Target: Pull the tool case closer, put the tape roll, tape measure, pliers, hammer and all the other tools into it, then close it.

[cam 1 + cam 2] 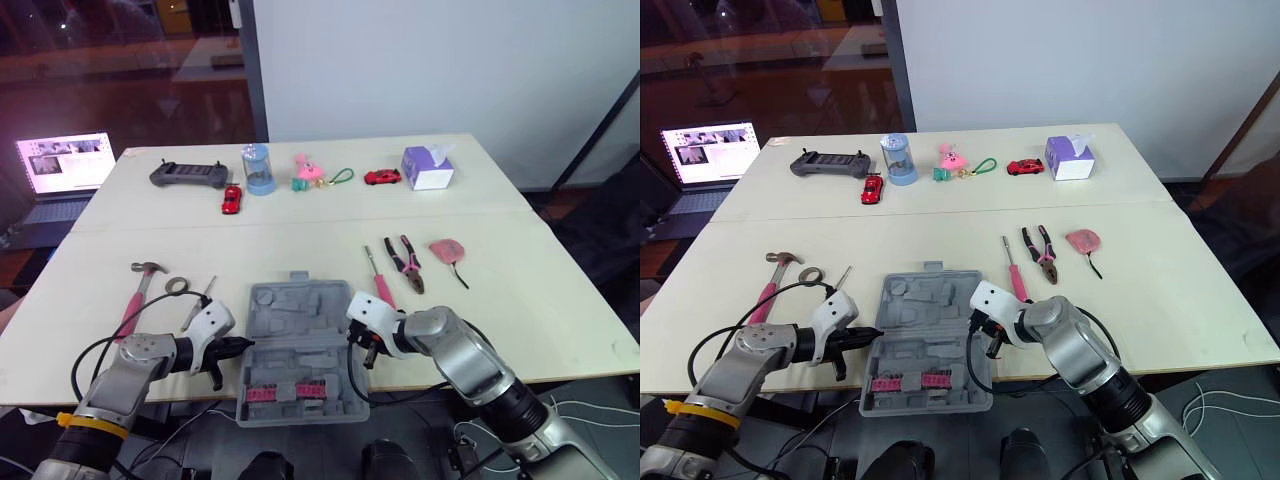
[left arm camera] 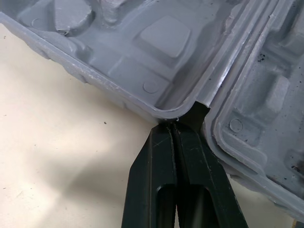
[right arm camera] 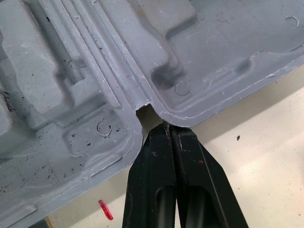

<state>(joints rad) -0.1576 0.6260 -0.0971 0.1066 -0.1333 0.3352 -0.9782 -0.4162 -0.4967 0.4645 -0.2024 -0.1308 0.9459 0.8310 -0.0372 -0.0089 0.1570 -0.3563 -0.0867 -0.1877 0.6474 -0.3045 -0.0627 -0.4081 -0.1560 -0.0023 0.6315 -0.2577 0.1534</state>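
Beside the tool case (image 1: 300, 325) hinge, left pincer (image 2: 174, 127) and right pincer (image 3: 167, 127) sit closed, apparently touching it.

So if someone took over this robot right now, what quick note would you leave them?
Left tool: shut, tips at the hinge notch on the left side of the tool case.
Right tool: shut, tips at the hinge notch on the case's right side.
Case: open, at the table's near edge, front half seemingly overhanging it.
On the table left of the case: hammer, tape roll, small silver screwdriver. To its right, farther back: pink screwdriver, pliers, tape measure.
Done: the case looks pulled close.
Left: load everything, close the case.
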